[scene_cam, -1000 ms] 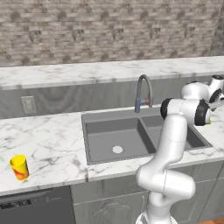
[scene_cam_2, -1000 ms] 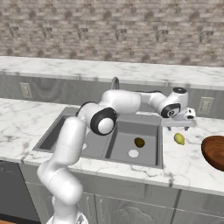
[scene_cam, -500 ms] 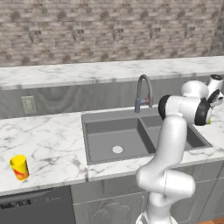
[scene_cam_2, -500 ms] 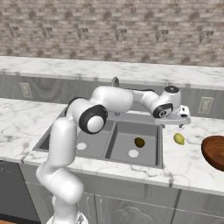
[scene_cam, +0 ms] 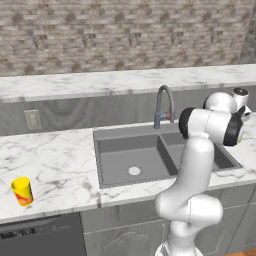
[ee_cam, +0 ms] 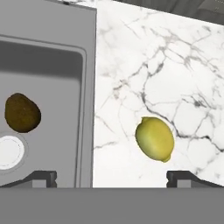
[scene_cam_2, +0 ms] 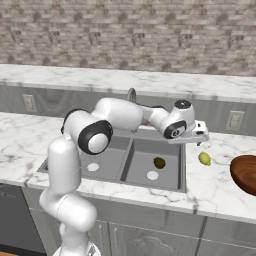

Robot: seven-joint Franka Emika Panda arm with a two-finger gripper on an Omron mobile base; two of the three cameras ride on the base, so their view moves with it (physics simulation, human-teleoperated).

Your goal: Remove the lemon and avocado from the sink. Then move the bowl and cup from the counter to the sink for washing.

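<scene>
- Lemon (ee_cam: 154,138) lies on the counter (ee_cam: 175,65), out of the sink (ee_cam: 52,65).
- Claw (scene_cam_2: 199,141) spread, empty above it.
- Avocado (ee_cam: 22,112) remains by the basin's drain, likely next.

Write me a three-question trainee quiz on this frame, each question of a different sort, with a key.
1. True or false: the lemon lies on the counter, outside the sink.
2. Multiple choice: the avocado lies in A) the sink basin near a white drain, B) the bowl, C) the hand.
3. Fill in: the cup stands on the counter to the sink's ____ in the left base view.

Key: 1 true; 2 A; 3 left.
</scene>
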